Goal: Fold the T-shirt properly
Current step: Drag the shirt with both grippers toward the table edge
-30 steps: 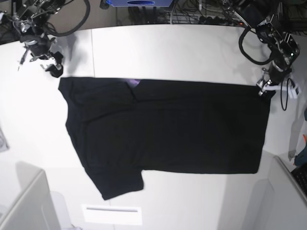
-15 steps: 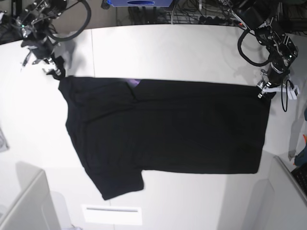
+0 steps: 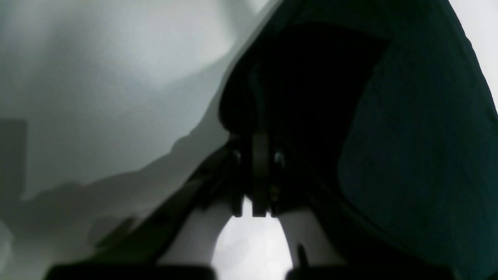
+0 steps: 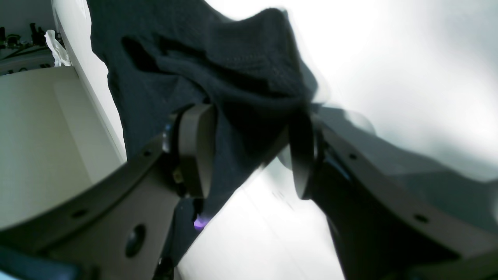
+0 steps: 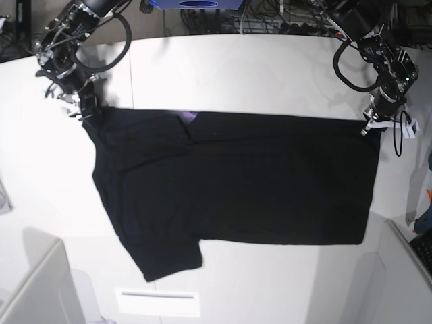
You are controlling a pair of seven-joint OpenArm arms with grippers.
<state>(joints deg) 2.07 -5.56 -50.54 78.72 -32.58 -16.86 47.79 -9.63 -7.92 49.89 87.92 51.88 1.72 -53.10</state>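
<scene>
Left gripper [image 5: 370,125]: jaws pressed together, black cloth pinched between them at the far corner of the T-shirt [image 5: 236,182], as seen from the left wrist view. Right gripper [image 4: 249,155]: fingers [image 4: 196,149] spread, a raised fold of the shirt's other far corner lying between them, not clamped. T-shirt: laid flat, plain side up, across the white table [image 5: 236,74]; purple print glimpsed at the collar.
</scene>
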